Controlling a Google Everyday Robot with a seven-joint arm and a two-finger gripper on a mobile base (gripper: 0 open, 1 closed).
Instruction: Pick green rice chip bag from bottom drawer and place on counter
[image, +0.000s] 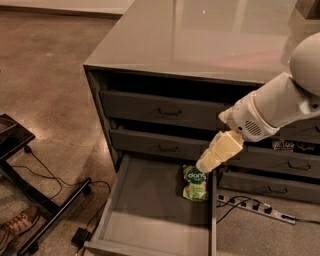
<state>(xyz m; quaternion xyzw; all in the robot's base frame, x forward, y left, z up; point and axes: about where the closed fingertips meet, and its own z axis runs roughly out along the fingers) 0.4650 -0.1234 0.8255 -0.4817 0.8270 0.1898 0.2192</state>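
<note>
While my hand hangs over the pulled-out bottom drawer, I cannot tell whether it is released or clenched. One green rice chip bag lies just beneath its tip, the only thing in that drawer. Two more drawers, a top drawer and a middle drawer, stand shut to its left.

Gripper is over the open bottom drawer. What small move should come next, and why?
Probably lower the gripper a little, easing it toward the drawer front, onto the green rice chip bag. The bag lies flat near the right wall of the open bottom drawer, and the gripper hangs just above the bag's upper edge, apparently not touching it yet.
</note>
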